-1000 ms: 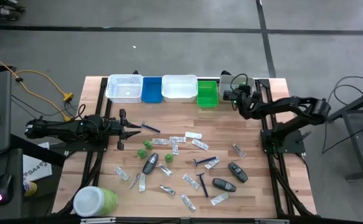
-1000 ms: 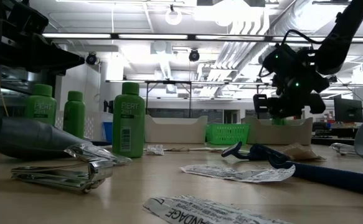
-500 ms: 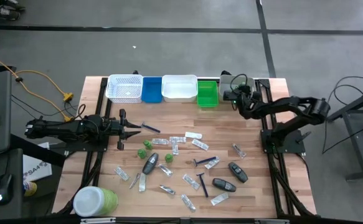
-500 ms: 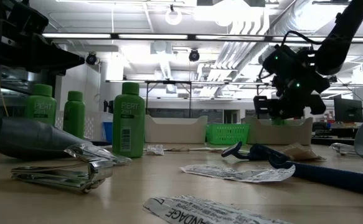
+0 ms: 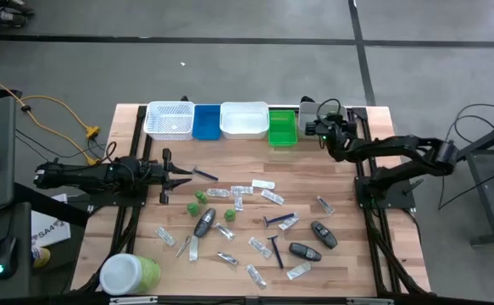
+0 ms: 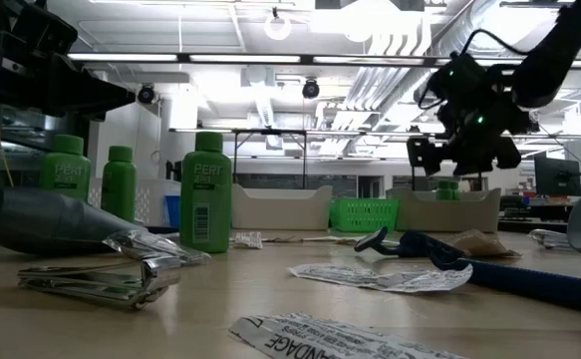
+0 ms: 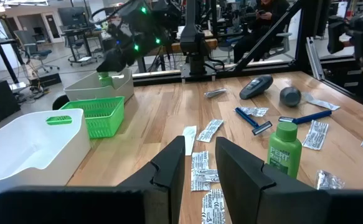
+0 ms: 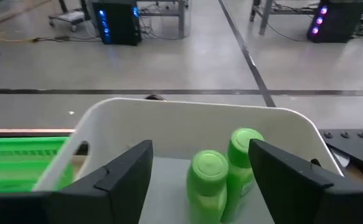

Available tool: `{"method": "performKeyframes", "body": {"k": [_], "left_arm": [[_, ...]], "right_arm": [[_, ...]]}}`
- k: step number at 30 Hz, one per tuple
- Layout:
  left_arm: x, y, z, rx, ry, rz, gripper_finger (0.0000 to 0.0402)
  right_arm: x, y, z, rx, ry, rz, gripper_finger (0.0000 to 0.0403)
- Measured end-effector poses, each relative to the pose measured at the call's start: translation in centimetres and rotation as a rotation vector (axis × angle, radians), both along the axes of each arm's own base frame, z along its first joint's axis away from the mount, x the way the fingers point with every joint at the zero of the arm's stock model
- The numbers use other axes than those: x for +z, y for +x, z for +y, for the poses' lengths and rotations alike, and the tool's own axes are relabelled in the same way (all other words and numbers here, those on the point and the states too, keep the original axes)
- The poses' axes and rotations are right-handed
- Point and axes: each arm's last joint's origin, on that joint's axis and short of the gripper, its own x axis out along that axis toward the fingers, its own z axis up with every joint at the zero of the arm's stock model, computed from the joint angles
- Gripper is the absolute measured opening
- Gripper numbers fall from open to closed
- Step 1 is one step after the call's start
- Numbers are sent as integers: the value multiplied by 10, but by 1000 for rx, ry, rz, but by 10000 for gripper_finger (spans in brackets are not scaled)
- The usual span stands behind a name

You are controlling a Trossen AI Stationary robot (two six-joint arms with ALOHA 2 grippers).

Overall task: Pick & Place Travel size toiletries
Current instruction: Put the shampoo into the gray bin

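Observation:
Travel size toiletries lie scattered on the wooden table: small green bottles [image 5: 197, 200], flat sachets [image 5: 263, 183], dark oval pieces [image 5: 321, 234] and blue razors [image 5: 274, 222]. My right gripper [image 8: 200, 180] hangs open over a white tub [image 8: 187, 124] at the table's far right corner. Two green bottles [image 8: 209, 171] stand in that tub, below and between the fingers, untouched. My left gripper [image 7: 200, 162] waits at the table's left side [image 5: 179, 175], its fingers a narrow gap apart with nothing between them. A blue razor [image 5: 204, 174] lies just ahead of it.
Along the far edge stand a white mesh basket [image 5: 170, 119], a blue tray [image 5: 206, 121], a white tray [image 5: 244, 119] and a green basket [image 5: 282, 127]. A big green jar with a white lid [image 5: 130, 274] lies at the near left corner. A person [image 7: 265, 18] sits beyond the table.
My right gripper has risen a little and shifted toward the table's far edge, staying over the white tub. My left gripper has kept still.

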Motion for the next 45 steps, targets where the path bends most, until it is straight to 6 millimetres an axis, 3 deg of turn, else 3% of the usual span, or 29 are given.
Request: {"method": "performKeyframes", "body": {"k": [9, 17, 22, 27, 35, 45], "left_arm": [[0, 0, 0, 0, 0, 0, 90], [0, 0, 0, 0, 0, 0, 90], [0, 0, 0, 0, 0, 0, 90], [1, 0, 0, 1, 0, -7, 90], [3, 0, 0, 4, -16, -35, 90], [3, 1, 2, 66, -228, -51, 91]], "right_arm": [[38, -8, 29, 138, -57, -22, 262], [60, -6, 60, 534, -52, -55, 259], [61, -1, 76, 734, -29, -54, 256], [56, 2, 88, 829, 5, -4, 256], [54, 5, 99, 909, -6, 53, 256], [54, 5, 101, 968, -29, 103, 256]]}}
